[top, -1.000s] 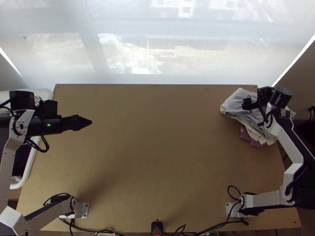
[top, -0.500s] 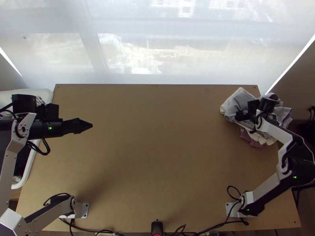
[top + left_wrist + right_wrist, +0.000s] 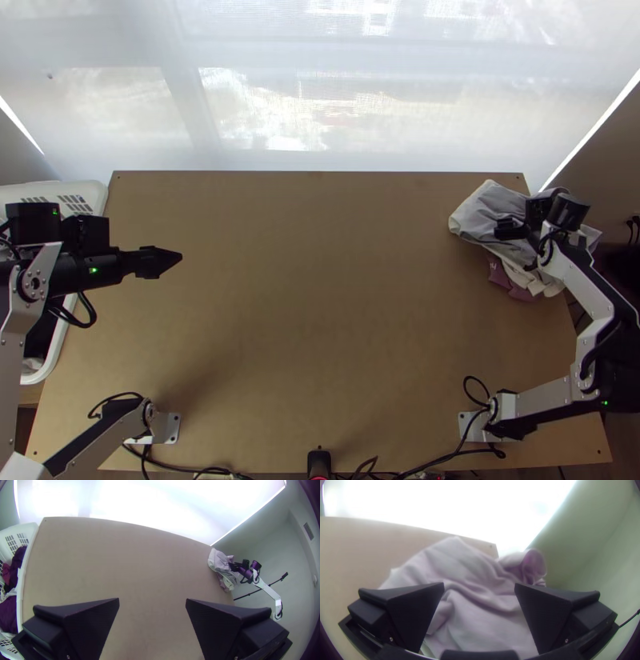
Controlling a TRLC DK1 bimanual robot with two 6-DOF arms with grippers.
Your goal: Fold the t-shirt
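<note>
T-shirt (image 3: 480, 212), most likely the pale grey-lilac piece on top: bunched at the far right corner of the table (image 3: 320, 320), partly seeming to spill past the side edge. Mauve cloth (image 3: 520, 294) and cream cloth (image 3: 522, 276) peek from beneath; whether they are separate garments, cannot tell. Right claw (image 3: 479, 584) above the heap, fingers spread wide, nothing between them but a view of the folds. Left claw (image 3: 152, 599) over the opposite side, well apart from the heap, also spread and holding nothing; basket (image 3: 96, 192) with laundry close by. Handling, as judged: light, limp, thin knit, no stiffness to help; nothing fragile, little slip against broad pads, though a shallow bite could lose it. It will sag from whatever point is pinched and won't keep a shape in the air. Best hold: a raised ridge (image 3: 476, 596) between the right fingers, taken deep enough to grip but not so deep as to pick up the layers below. Curled end (image 3: 533, 563) looks graspable too, but sits out toward the corner; tugging there may roll the pile off. Work at its very start: lift one piece free, bring it to mid-table, spread flat, then fold.
</note>
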